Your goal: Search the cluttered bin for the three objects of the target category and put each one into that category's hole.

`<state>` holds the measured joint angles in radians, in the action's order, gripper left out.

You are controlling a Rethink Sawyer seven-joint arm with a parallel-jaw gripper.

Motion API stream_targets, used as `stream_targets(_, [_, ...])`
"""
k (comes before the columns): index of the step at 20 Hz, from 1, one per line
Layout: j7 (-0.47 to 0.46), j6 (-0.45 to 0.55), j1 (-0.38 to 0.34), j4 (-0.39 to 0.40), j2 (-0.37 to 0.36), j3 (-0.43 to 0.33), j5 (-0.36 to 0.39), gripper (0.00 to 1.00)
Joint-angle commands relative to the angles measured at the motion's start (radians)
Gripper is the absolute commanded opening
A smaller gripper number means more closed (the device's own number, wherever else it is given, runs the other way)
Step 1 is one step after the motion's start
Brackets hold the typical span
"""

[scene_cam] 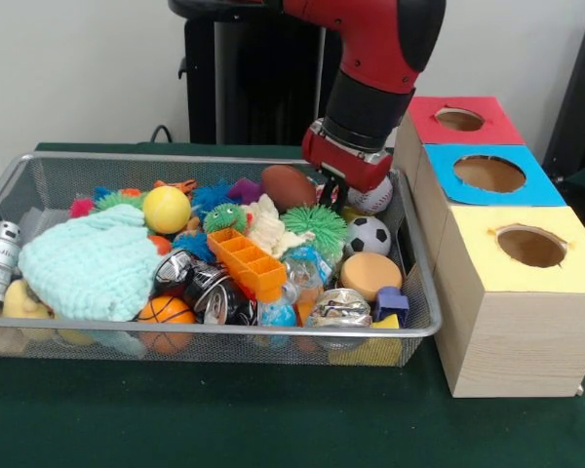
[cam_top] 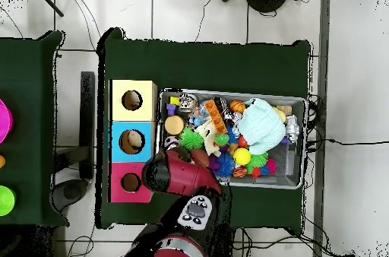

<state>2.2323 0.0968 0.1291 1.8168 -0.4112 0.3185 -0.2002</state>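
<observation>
Wire-mesh bin (scene_cam: 273, 331) on a green table (scene_cam: 224, 419), packed with mixed items: a soccer ball (scene_cam: 369, 235), baseball (scene_cam: 373, 198), brown football (scene_cam: 288, 186), small basketball (scene_cam: 165, 313), yellow ball (scene_cam: 166, 209), green spiky ball (scene_cam: 314, 224), orange tray (scene_cam: 247, 259), crushed cans (scene_cam: 200, 285) and a mint knitted hat (scene_cam: 93, 263). The gripper (scene_cam: 331, 191) hangs over the bin's far right corner, between the football and the baseball; whether it is open or clenched cannot be told. Beside the bin stand three boxes with holes: red (scene_cam: 463, 122), blue (scene_cam: 492, 175), yellow (scene_cam: 526, 249).
</observation>
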Motion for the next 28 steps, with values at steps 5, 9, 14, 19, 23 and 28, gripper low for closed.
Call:
stream_targets(5, [0.009,-0.106,-0.159,-0.147,0.209,-0.059,0.124,0.0])
stream_targets(9, [0.001,-0.08,-0.182,-0.172,0.194,-0.043,0.148,0.0])
stream_targets(14, [-0.017,-0.046,-0.217,-0.188,0.17,-0.036,0.187,0.0])
stream_targets(19, [-0.023,-0.034,-0.253,-0.189,0.168,-0.057,0.235,0.0])
stream_targets(23, [-0.002,-0.014,-0.244,-0.141,0.127,-0.057,0.265,0.0])
stream_targets(28, [0.02,0.075,-0.215,-0.033,0.002,-0.079,0.277,0.0])
